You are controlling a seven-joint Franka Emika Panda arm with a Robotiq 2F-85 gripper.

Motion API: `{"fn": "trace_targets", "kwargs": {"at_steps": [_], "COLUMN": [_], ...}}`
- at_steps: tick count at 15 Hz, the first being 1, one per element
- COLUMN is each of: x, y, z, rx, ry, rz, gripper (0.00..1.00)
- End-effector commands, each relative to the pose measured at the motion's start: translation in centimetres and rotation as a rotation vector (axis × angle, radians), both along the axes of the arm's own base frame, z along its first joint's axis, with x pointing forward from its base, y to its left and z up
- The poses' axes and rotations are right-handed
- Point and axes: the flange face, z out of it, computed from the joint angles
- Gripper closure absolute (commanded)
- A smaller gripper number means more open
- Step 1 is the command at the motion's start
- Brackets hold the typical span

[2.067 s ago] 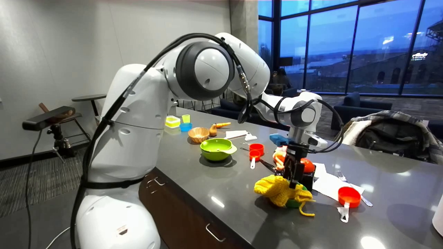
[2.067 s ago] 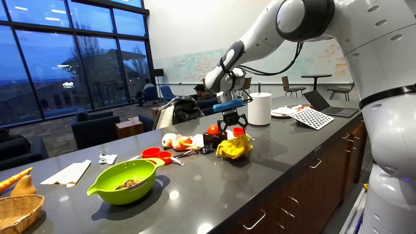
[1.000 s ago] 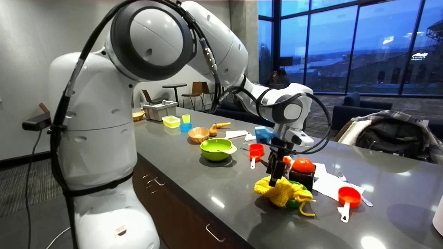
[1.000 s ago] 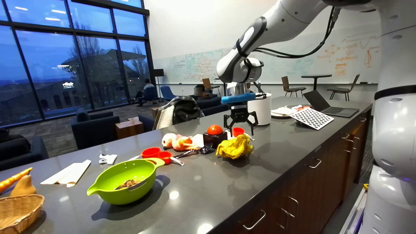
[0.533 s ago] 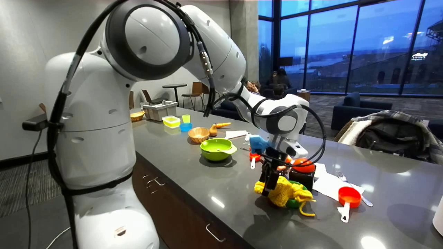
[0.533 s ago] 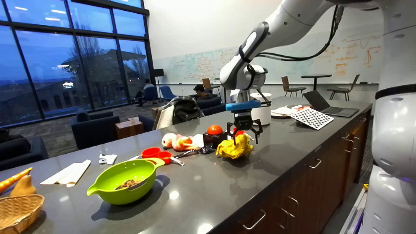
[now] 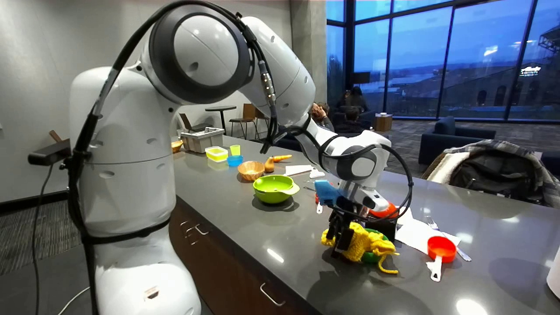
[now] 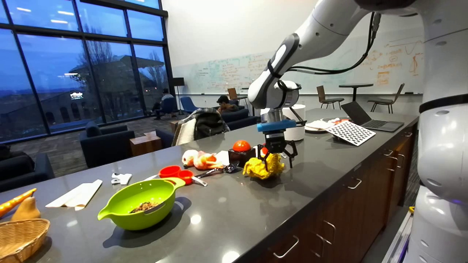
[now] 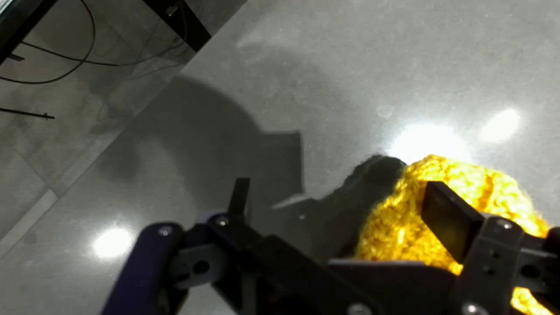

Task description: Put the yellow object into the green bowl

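Note:
The yellow knitted object lies crumpled on the counter in both exterior views, with a green piece partly under it. In the wrist view it fills the lower right. My gripper is open and low. One finger is over the yellow object, touching or nearly so; the other is beyond its side, above bare counter. The open gripper also shows in both exterior views. The lime green bowl stands upright well away from the gripper, also in an exterior view, with brown bits inside.
A dark box with an orange-red ball stands close behind the yellow object. Red measuring cups and a pinkish doll lie between it and the bowl. The counter has a front edge near the arm. A white roll stands farther back.
My open gripper has shifted toward the counter's front edge, then come down so its fingers are at the yellow object's height. The yellow object and the green bowl have not moved.

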Motion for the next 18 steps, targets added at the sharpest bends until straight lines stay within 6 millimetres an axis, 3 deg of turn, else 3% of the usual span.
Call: {"fn": "trace_targets", "kwargs": {"at_steps": [1, 7, 10, 18], "x": [0.8, 2.3, 2.6, 1.8], "y": [0.3, 0.9, 0.9, 1.8], "z": [0.2, 0.0, 1.0, 8.3], "rx": [0.013, 0.049, 0.026, -0.119], "ry": [-0.043, -0.068, -0.088, -0.173], "rz": [0.085, 0.213, 0.233, 0.417], "gripper": [0.00, 0.00, 0.00, 0.00]}}
